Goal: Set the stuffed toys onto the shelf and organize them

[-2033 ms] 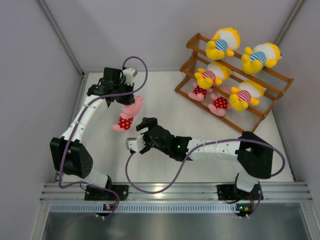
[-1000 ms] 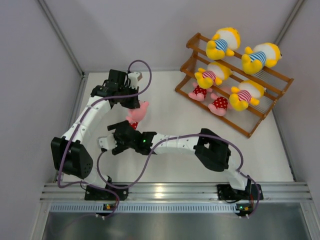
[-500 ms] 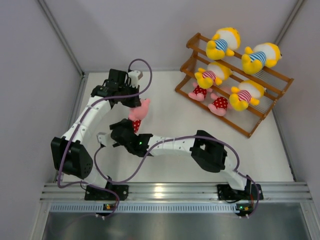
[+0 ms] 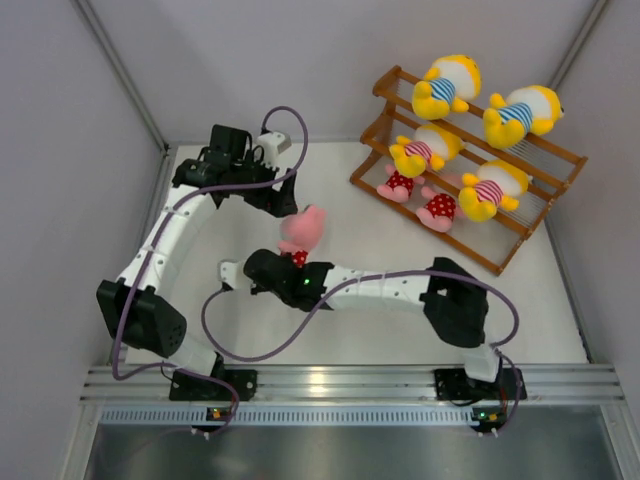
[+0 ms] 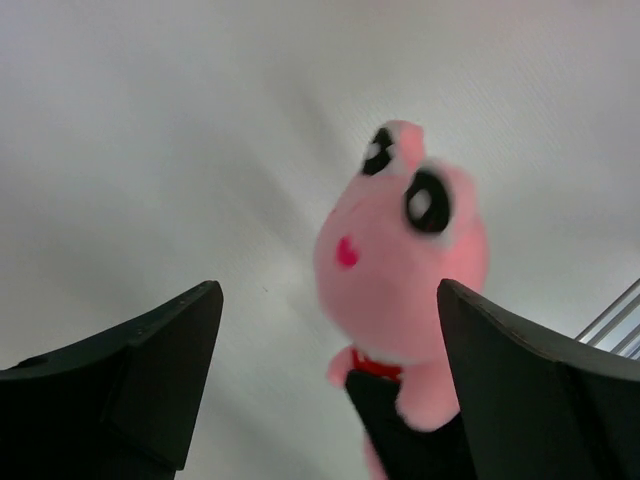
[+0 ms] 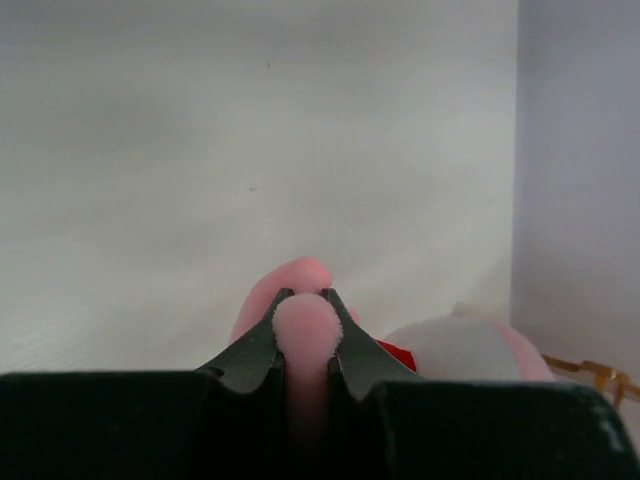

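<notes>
A pink stuffed toy in a red dotted outfit is held up over the table's left middle. My right gripper is shut on one of its pink limbs, pinched between both fingertips. My left gripper stands wide open just up-left of the toy's head, its fingers apart from it. The brown stepped shelf at the far right carries two blue-striped yellow toys on top, two pink-striped yellow ones in the middle and two pink ones at the bottom.
Grey walls close in the white table on the left, back and right. A metal rail runs along the near edge by the arm bases. Purple cables loop off both arms. The near edge's metal rail shows at the left wrist view's right edge.
My left gripper has opened, let go of the pink toy and moved up and slightly right. My right gripper has closed on the toy's limb and carried it a little to the right.
</notes>
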You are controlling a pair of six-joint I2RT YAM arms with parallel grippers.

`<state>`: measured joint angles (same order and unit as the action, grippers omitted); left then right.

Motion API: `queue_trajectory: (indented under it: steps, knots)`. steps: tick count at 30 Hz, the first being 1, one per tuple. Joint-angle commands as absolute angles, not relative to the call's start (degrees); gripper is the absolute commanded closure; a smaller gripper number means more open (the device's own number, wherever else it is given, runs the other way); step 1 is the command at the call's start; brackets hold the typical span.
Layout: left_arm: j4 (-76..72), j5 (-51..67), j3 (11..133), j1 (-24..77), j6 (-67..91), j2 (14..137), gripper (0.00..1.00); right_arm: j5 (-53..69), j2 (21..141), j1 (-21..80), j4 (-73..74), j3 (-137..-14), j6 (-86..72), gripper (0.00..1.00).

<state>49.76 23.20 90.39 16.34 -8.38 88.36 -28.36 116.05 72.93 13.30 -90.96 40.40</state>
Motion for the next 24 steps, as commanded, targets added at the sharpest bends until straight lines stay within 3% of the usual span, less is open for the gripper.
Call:
queue_trajectory:
  steps: [1, 9, 12, 16, 24]
  knots:
    - [54.7, 25.6, 96.0, 16.3, -13.5, 86.2, 0.04, -19.9, 101.8, 70.0, 12.6, -85.2, 28.4, 1.0]
    - [60.8, 27.4, 102.7, 16.0, -16.7, 86.0, 0.02, 2.1, 80.4, 56.4, 1.4, -65.7, 10.8, 1.0]
    - [62.6, 31.4, 101.7, 16.1, -19.2, 85.5, 0.07, 8.0, 73.1, 51.8, -6.6, -56.4, 6.4, 1.0]
    - [65.9, 41.4, 99.1, 16.0, -24.0, 85.3, 0.12, 12.3, 67.2, 47.5, -12.4, -52.2, 3.1, 1.0]
    - [66.4, 48.2, 95.1, 18.9, -26.5, 84.0, 0.12, 21.6, 64.1, 44.7, -21.7, -51.9, 1.2, 1.0]
